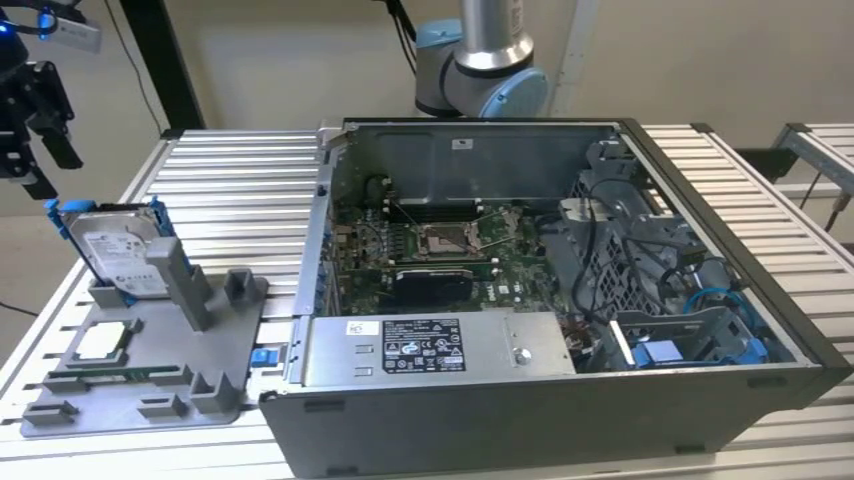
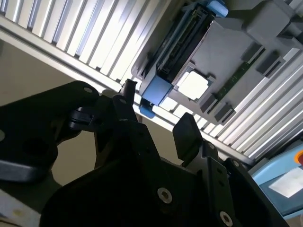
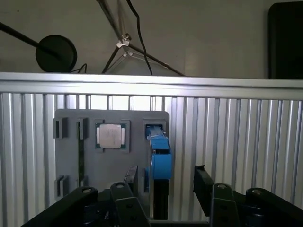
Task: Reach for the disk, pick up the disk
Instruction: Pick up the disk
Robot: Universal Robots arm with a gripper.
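Note:
The disk (image 1: 118, 250) stands on edge in a slot of the grey holder plate (image 1: 200, 385) at the exterior view's left. It is silver-grey with a white label and blue rails. My black gripper (image 1: 47, 165) hangs above it, further toward the exterior view's left, and does not touch it. In both wrist views the disk (image 3: 161, 158) is seen edge-on with its blue rail (image 2: 154, 90) facing me. It lies beyond the gap between my two fingers (image 3: 201, 182). The gripper (image 2: 158, 113) is open and holds nothing.
A small square silver chip (image 1: 104, 342) lies in the holder plate beside the disk. An open computer case (image 1: 534, 300) takes up the middle of the slatted metal table (image 1: 227, 170). The arm's base (image 1: 483, 80) rises behind the case. The table edge (image 3: 151, 85) runs just past the holder.

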